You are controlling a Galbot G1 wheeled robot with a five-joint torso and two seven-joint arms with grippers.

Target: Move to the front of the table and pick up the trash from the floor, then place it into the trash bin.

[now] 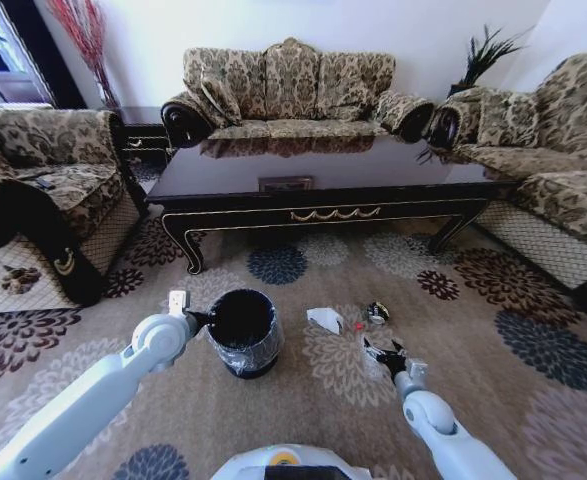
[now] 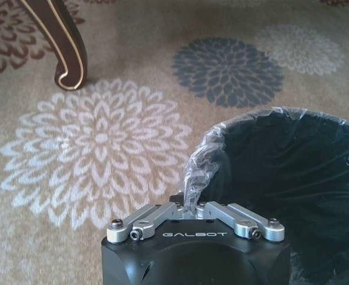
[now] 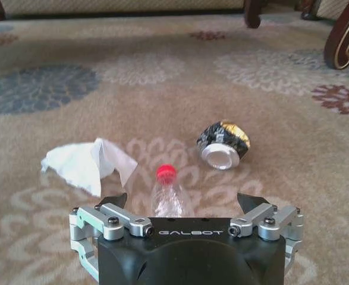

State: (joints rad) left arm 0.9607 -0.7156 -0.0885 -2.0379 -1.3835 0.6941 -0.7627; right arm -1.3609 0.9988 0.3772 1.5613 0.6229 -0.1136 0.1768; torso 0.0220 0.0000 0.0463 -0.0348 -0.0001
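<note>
Two spread fingers (image 3: pixel 186 205), bottle (image 3: pixel 168 196) between

Left gripper (image 2: pixel 195 209) housing: "GALBOT" in pale capitals, on the black body just behind the metal finger links, seen in the left wrist view.
Right gripper (image 3: pixel 183 200) housing: "GALBOT" in the same pale capitals, on the black body between the two finger mounts, seen in the right wrist view.
Can (image 3: pixel 223 145): crushed, dark wrap with a yellow patch; no lettering can be read.
Head view: no readable text.
</note>
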